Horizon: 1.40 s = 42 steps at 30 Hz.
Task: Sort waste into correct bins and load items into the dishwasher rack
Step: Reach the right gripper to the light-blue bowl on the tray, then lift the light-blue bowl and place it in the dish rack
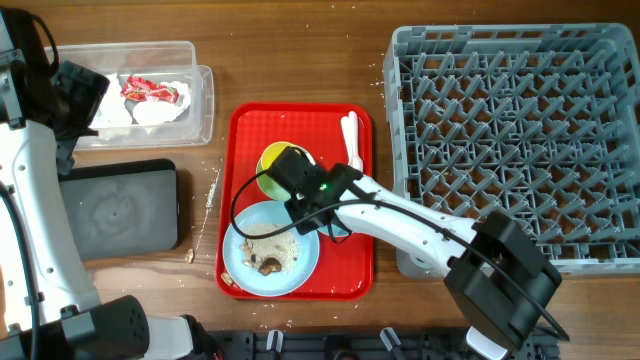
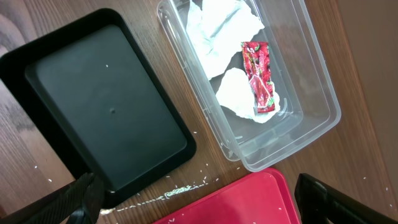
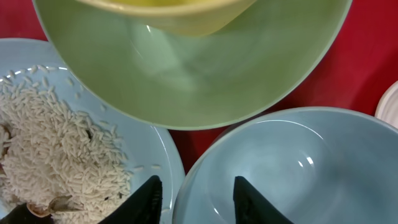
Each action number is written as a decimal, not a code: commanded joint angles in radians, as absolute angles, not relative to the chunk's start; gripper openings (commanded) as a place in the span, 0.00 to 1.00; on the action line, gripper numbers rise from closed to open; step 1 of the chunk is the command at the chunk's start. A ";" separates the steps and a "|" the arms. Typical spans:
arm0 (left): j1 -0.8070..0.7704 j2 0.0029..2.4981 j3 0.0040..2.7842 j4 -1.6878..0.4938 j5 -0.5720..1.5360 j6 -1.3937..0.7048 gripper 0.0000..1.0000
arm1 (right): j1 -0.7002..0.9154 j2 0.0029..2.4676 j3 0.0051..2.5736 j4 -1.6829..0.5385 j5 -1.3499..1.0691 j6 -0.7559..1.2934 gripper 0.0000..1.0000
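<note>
My right claw [image 3: 196,186] is down over the red tray [image 1: 355,270] in the middle of the counter [image 1: 300,60]. Its jaws stand partly open, one finger [image 3: 146,199] outside the small light blue bowl [image 3: 280,162] and the other inside it. The rim runs between them, and neither finger pinches the wall. The bowl sits on the tray's near half, just beside the large light blue plate [image 1: 238,275], which carries white rice [image 3: 56,143] and a few brown scraps [image 1: 268,265]. Toward the far edge of the tray the yellow-green cup [image 1: 272,160] stands on the pale green saucer [image 3: 205,81]. White plastic spoons [image 1: 350,135] lie by the tray's far right corner.

My left claw [image 2: 199,190] hangs wide open, gripping nothing. Under it, the clear tub [image 2: 311,87] near the counter's far left corner holds crumpled white napkins [image 2: 217,25] and the red-and-white wrapper [image 2: 258,74]. The black tray [image 2: 99,99] lies just beside the tub along the left edge. Pale crumbs [image 2: 180,186] dot the wood between them and the red tray. The grey rack [image 1: 520,140] fills the right edge.
</note>
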State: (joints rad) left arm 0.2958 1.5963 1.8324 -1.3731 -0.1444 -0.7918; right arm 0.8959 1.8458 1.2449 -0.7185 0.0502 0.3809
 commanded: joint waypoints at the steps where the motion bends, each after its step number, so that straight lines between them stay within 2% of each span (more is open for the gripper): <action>1: 0.300 1.603 1.833 -1.374 -0.147 -0.801 1.00 | 0.897 1.879 1.235 -0.715 0.072 0.396 0.36; 4: 0.300 1.603 1.833 -1.374 -0.147 -0.801 1.00 | 0.897 1.894 1.235 -0.710 0.072 0.396 0.36; 6: 0.300 1.603 1.833 -1.374 -0.147 -0.801 1.00 | 0.897 1.893 1.237 -0.710 0.072 0.396 0.31; 8: 0.300 1.603 1.833 -1.374 -0.147 -0.801 1.00 | 0.897 1.892 1.238 -0.710 0.072 0.397 0.22; 10: 0.300 1.603 1.833 -1.374 -0.147 -0.801 1.00 | 0.897 1.880 1.261 -0.727 0.072 0.422 0.04; 18: 0.300 1.603 1.833 -1.374 -0.147 -0.801 1.00 | 0.891 1.765 1.379 -0.905 0.002 0.421 0.04; 22: 0.300 1.603 1.833 -1.374 -0.147 -0.801 1.00 | 0.802 1.627 1.405 -1.037 0.002 0.417 0.04; 26: 0.300 1.603 1.833 -1.374 -0.147 -0.801 1.00 | 0.574 1.453 1.405 -1.050 -0.001 0.316 0.04; 30: 0.300 1.603 1.833 -1.374 -0.147 -0.801 1.00 | 0.251 1.391 1.404 -1.043 -0.117 0.191 0.04; 32: 0.300 1.603 1.833 -1.374 -0.147 -0.801 1.00 | 0.046 1.408 1.392 -1.020 -0.308 0.110 0.04; 36: 0.300 1.603 1.833 -1.374 -0.147 -0.801 1.00 | -0.234 1.459 1.349 -1.000 -0.834 -0.108 0.05; 39: 0.300 1.603 1.833 -1.374 -0.147 -0.801 1.00 | -0.350 1.513 1.305 -1.012 -1.126 -0.253 0.04; 42: 0.299 1.603 1.833 -1.374 -0.147 -0.801 1.00 | -0.398 1.590 1.277 -1.015 -1.230 -0.265 0.04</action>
